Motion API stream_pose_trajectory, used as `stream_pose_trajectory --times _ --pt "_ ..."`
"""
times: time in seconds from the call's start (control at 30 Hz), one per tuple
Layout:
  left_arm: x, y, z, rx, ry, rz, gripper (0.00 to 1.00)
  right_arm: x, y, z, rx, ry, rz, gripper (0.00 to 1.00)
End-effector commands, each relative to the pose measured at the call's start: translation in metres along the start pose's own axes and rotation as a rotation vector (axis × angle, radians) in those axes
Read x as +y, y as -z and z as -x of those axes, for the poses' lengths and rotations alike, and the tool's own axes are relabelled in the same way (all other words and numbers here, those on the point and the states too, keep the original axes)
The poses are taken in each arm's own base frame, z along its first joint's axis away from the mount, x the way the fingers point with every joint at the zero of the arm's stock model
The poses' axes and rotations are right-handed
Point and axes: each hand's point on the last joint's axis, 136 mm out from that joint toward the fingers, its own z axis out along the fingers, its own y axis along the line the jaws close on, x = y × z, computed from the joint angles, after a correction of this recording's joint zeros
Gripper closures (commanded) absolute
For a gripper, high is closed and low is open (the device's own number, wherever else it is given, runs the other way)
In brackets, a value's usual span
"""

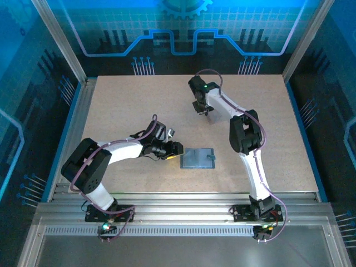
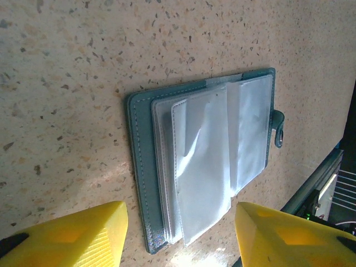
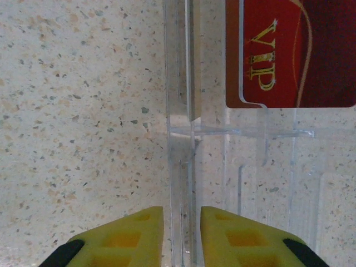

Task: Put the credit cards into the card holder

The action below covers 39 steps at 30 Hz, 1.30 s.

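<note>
Teal-grey wallet [image 2: 139, 167], one item: you have it lying open on the speckled table [image 2: 67, 83] in front of the left arm, clear plastic sleeves fanned upward and empty, snap tab at the right edge. Left claw [image 2: 181, 214], one item: yellow fingers [image 2: 72, 236] spread wide to either side of the wallet's near end, gripping nothing. Red card [image 3: 289, 55], one item: it lies flat inside a clear plastic tray [image 3: 178, 128] at the far middle of the table, well apart from the wallet, with a rounded corner facing you. Right claw [image 3: 182, 214], one item: its jaws are drawn narrow with the tray's upright wall standing between them, beside the card, not on it; whether the pads already pinch that wall you cannot tell. Step in hand, by my reading: fetching the first card, with nothing yet in the wallet. For your next move you would likely need the right claw off the wall and onto the card itself; it lies flat, so you will probably have to tip or slide it against the tray's edge to get a finger under, while the left claw steadies the wallet and keeps a sleeve open. Legible writing: "VIP" in gold letters on the red card, with a thin gold curve beside it. No lettering readable on the wallet or tray.
</note>
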Motion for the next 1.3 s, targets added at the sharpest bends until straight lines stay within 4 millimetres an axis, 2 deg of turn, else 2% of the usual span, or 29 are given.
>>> stream_pose_trajectory --times 0.0,0.37,0.63,0.83,0.9,0.93,1.1,1.27 --pt "-0.010 0.006 -0.003 -0.001 -0.030 -0.040 0.45 -0.007 -0.007 -0.005 0.040 0.020 -0.024 0.76" --pt "-0.010 0.008 -0.003 -0.009 -0.032 -0.042 0.45 -0.014 -0.011 -0.008 0.054 0.007 -0.027 0.88" --pt "-0.012 0.009 -0.003 -0.011 -0.033 -0.050 0.45 -0.024 0.002 0.001 0.025 0.006 -0.053 1.00" --pt "-0.015 0.013 -0.001 -0.030 -0.043 -0.064 0.44 -0.028 0.027 0.012 -0.029 -0.011 -0.039 1.00" --pt "-0.016 0.014 -0.001 -0.039 -0.048 -0.063 0.43 -0.026 0.029 0.012 -0.032 -0.010 -0.029 1.00" --pt "-0.016 0.015 0.000 -0.044 -0.051 -0.062 0.43 -0.029 0.045 0.018 -0.062 -0.020 -0.022 1.00" --pt "-0.018 0.019 0.000 -0.056 -0.062 -0.069 0.43 -0.026 0.074 0.023 -0.110 -0.026 -0.004 1.00" --pt "-0.019 0.019 0.000 -0.056 -0.063 -0.073 0.45 -0.018 0.117 0.021 -0.186 -0.041 0.026 1.00"
